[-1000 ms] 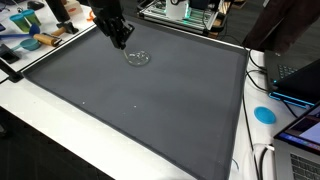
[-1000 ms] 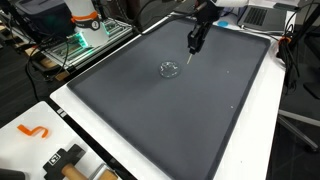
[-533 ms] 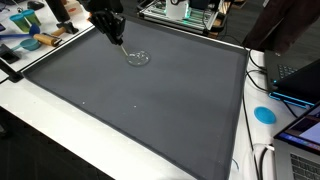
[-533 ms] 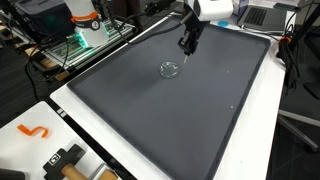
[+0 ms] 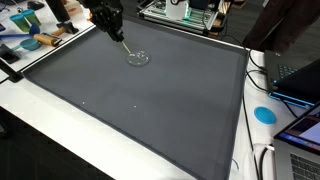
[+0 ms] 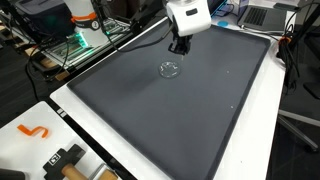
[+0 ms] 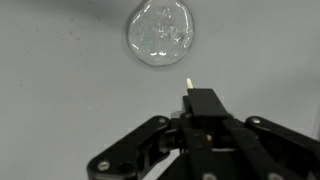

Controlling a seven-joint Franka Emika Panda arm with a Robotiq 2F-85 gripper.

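Note:
A small clear shallow dish (image 5: 137, 58) lies on the dark grey mat (image 5: 150, 110), and shows in both exterior views (image 6: 170, 69) and at the top of the wrist view (image 7: 160, 31). My gripper (image 5: 112, 30) hangs just beside and above the dish, also seen from the other side (image 6: 178, 47). In the wrist view its fingers (image 7: 203, 105) are shut on a thin pale stick (image 7: 189, 84). Only the tip pokes out, a short way from the dish's rim. In an exterior view the stick (image 5: 122, 44) slants down toward the dish.
The mat lies on a white table (image 5: 60, 140). A blue disc (image 5: 264, 114) and laptops (image 5: 300, 80) are at one side, and blue items (image 5: 30, 42) at a far corner. An orange hook (image 6: 33, 131) and a black tool (image 6: 65, 160) lie on the near edge.
The gripper has shifted a little away from the dish. Its wrist has turned, so the white housing now faces one exterior camera. The dish has not moved.

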